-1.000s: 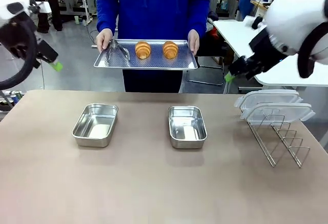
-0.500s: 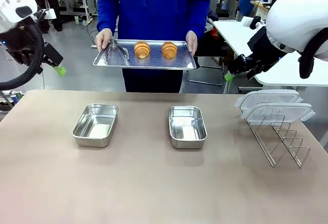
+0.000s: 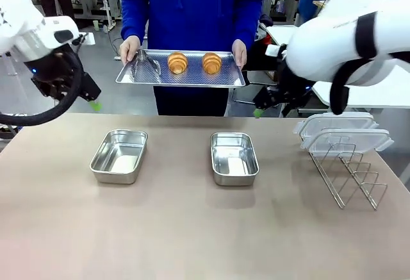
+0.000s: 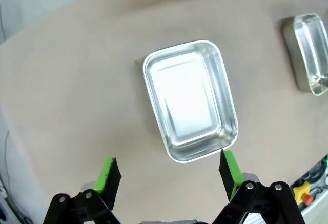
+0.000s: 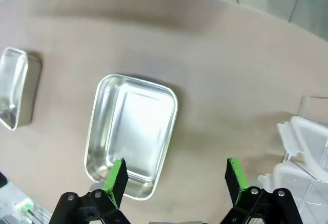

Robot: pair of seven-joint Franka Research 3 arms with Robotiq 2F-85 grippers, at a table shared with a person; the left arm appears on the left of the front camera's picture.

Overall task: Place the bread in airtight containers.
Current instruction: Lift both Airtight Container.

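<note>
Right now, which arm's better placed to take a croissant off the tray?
Right, likely: the right gripper, open, hangs just off the tray's end, near the right-hand croissant. The left gripper, also open, sits farther from the tray.

The table [image 3: 192,229] before me is a plain beige-brown top. Two open steel tins stand on it side by side but well apart: the left tin [image 3: 119,156] on my left half and the right tin [image 3: 234,158] near the middle, both upright with their long sides running away from me and their shiny bottoms showing. Over on my right, near the table's edge, a wire rack [image 3: 349,176] stands on the same top, with two clear plastic lids [image 3: 339,129] stacked across its far end, apart from both tins.
</note>
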